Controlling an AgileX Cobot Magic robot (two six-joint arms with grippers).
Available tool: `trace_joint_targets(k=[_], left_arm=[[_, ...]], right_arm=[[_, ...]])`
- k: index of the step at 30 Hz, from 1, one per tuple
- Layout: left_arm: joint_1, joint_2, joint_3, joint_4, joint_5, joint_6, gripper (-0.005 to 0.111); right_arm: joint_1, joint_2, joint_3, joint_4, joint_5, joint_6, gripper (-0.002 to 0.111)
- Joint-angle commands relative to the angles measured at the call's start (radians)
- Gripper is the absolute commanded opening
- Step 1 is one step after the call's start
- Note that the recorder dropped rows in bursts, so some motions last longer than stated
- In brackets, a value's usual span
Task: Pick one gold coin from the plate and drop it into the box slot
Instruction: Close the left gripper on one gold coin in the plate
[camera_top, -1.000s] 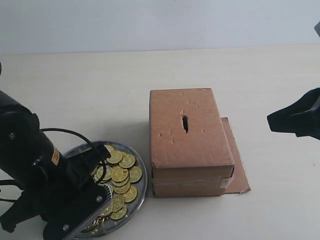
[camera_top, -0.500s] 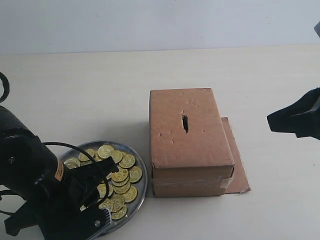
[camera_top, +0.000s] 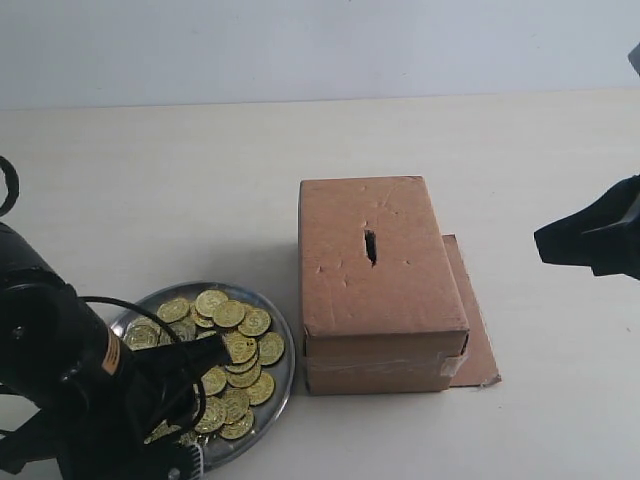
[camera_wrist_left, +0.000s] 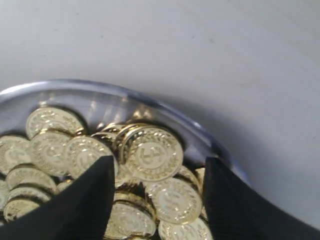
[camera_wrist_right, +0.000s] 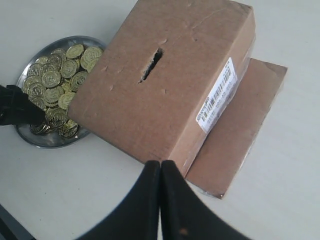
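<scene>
The silver plate (camera_top: 283, 385) holds a heap of gold coins (camera_top: 240, 346) at the near left of the table. My left gripper (camera_wrist_left: 159, 167) is open, low over the heap. Its two black fingers (camera_wrist_left: 90, 200) straddle a few coins, and one gold coin (camera_wrist_left: 152, 154) lies just beyond the tips. The fingers grip nothing. In the exterior view the black left arm (camera_top: 70, 385) covers the plate's near-left part. The brown box (camera_top: 390, 290) stands right of the plate, with the dark slot (camera_top: 370, 246) in its top. My right gripper (camera_wrist_right: 160, 167) is shut and empty, hovering apart from the box (camera_wrist_right: 150, 105).
A flat brown cardboard sheet (camera_top: 478, 335) lies under the box and sticks out to its right. The box side carries a white barcode label (camera_wrist_right: 216, 95). The right arm's black shape (camera_top: 590, 240) hangs at the right edge. Bare pale table surrounds everything.
The left arm has drawn back toward the near-left corner of the exterior view, uncovering more coins on the plate. The right arm, box and plate have stayed put.
</scene>
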Motion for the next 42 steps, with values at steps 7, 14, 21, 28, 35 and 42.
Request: trace_joint_targets(k=[7, 14, 21, 28, 35, 42], left_arm=[[-0.005, -0.001, 0.02, 0.025, -0.029, 0.018, 0.052], [-0.007, 0.028, 0.02, 0.031, -0.029, 0.018, 0.052], [-0.007, 0.034, 0.02, 0.038, -0.018, 0.018, 0.052], [-0.014, 0.035, 0.02, 0.042, -0.002, 0.035, 0.052], [-0.051, 0.08, 0.004, 0.044, 0.031, 0.045, 0.052], [-0.051, 0.092, -0.004, 0.044, 0.049, 0.045, 0.052]], right_arm=[[-0.004, 0.001, 0.005, 0.008, -0.009, -0.012, 0.0], [-0.004, 0.001, 0.005, 0.008, -0.011, -0.012, 0.0], [-0.004, 0.001, 0.005, 0.008, -0.011, -0.012, 0.0], [-0.004, 0.001, 0.005, 0.008, -0.013, -0.012, 0.0], [-0.004, 0.001, 0.005, 0.008, -0.015, -0.012, 0.0], [-0.004, 0.001, 0.005, 0.008, -0.015, -0.012, 0.0]])
